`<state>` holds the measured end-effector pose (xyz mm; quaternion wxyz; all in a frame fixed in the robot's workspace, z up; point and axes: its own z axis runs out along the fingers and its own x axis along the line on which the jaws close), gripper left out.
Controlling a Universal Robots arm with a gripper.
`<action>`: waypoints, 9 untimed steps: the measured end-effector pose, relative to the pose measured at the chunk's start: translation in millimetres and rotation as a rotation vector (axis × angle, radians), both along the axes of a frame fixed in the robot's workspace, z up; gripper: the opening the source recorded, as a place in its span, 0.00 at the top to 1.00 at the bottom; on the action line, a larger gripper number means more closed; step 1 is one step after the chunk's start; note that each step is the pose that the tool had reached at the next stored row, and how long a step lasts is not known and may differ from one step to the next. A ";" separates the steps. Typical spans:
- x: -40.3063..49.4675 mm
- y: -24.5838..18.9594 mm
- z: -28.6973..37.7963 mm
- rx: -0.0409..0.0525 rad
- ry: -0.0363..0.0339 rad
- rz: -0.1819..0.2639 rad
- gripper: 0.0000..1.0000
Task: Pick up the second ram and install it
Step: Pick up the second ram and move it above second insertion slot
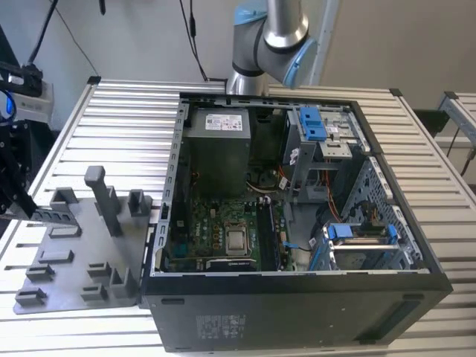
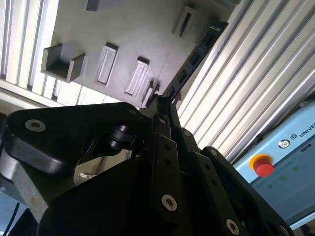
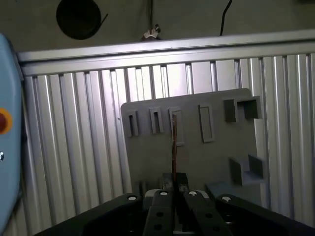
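The pincer (image 3: 174,187) is closed on 1 end of the second ram (image 3: 173,147), over the grey tray (image 3: 206,162) on the tabletop (image 3: 74,147).

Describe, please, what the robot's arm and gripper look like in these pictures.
The arm is a silver-grey metal tube with rounded light blue joint caps. The gripper, in the first wrist view, is matte black, built of flat jointed link plates pinned with small silver screws and narrowing to slim tips.
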<state>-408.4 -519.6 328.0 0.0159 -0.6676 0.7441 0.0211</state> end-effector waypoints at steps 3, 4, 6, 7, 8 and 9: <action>-0.1 0.0 4.0 0.0000 0.0001 -0.002 0.86; -0.1 -0.1 5.4 0.0000 0.0001 -0.003 0.86; -0.2 0.0 8.3 0.0001 0.0000 -0.005 0.86; -0.2 0.0 9.6 0.0001 0.0000 -0.005 0.86; -0.3 0.0 11.0 0.0001 0.0000 -0.006 0.86; -0.3 0.0 12.3 0.0002 0.0000 -0.007 0.86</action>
